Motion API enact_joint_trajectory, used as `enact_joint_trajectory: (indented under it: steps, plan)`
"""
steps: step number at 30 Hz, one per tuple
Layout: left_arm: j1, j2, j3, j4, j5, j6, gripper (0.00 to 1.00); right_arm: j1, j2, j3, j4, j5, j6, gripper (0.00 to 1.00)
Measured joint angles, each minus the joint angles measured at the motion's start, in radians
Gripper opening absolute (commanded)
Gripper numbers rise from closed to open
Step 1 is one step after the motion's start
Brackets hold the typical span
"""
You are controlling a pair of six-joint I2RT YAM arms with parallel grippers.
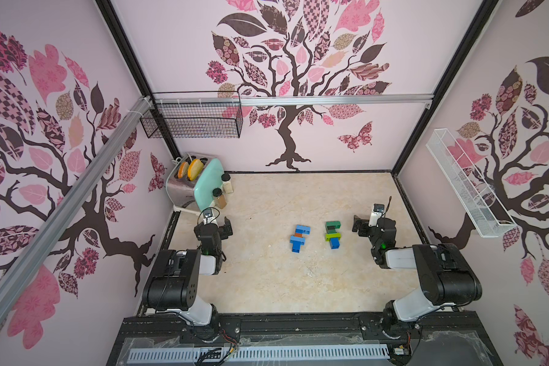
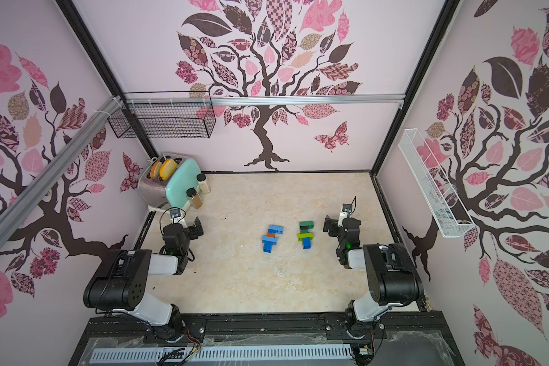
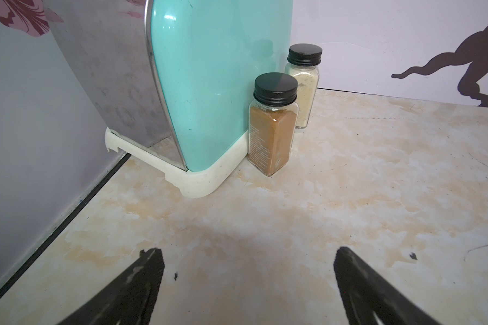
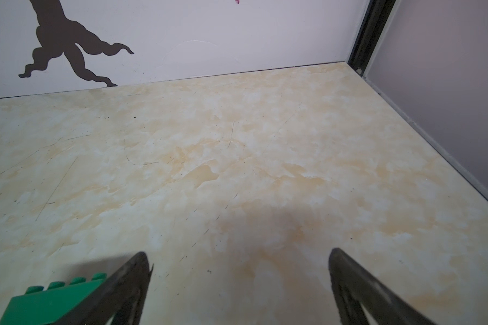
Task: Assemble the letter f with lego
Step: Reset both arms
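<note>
Two lego builds lie flat mid-table in both top views. The left build (image 1: 299,238) (image 2: 271,238) is blue and light blue bricks with a brown one. The right build (image 1: 332,234) (image 2: 306,234) stacks dark green, black, lime green and blue. My left gripper (image 1: 226,227) (image 3: 247,253) hangs open and empty well left of them, facing the toaster. My right gripper (image 1: 359,225) (image 4: 238,253) is open and empty just right of the green build. That build's dark green brick (image 4: 54,298) shows beside one finger (image 4: 130,284) in the right wrist view, apart from it.
A mint and steel toaster (image 1: 200,185) (image 3: 209,84) with bread stands at the back left corner. Two black-capped spice jars (image 1: 219,198) (image 3: 273,126) (image 3: 302,84) stand against it. A black wire basket (image 1: 192,118) and a white wire basket (image 1: 466,183) hang on the walls.
</note>
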Motion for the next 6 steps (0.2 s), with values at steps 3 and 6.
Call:
enact_joint_trajectory:
  steps: [3, 6]
  plan:
    - [0.000, 0.000, 0.000, 0.002, -0.005, 0.001, 0.98, 0.000, 0.000, 0.003, -0.005, -0.002, -0.002, 0.99]
    - [0.000, 0.000, 0.000, 0.003, -0.006, 0.001, 0.98, 0.000, 0.000, 0.005, -0.003, -0.005, -0.003, 0.99]
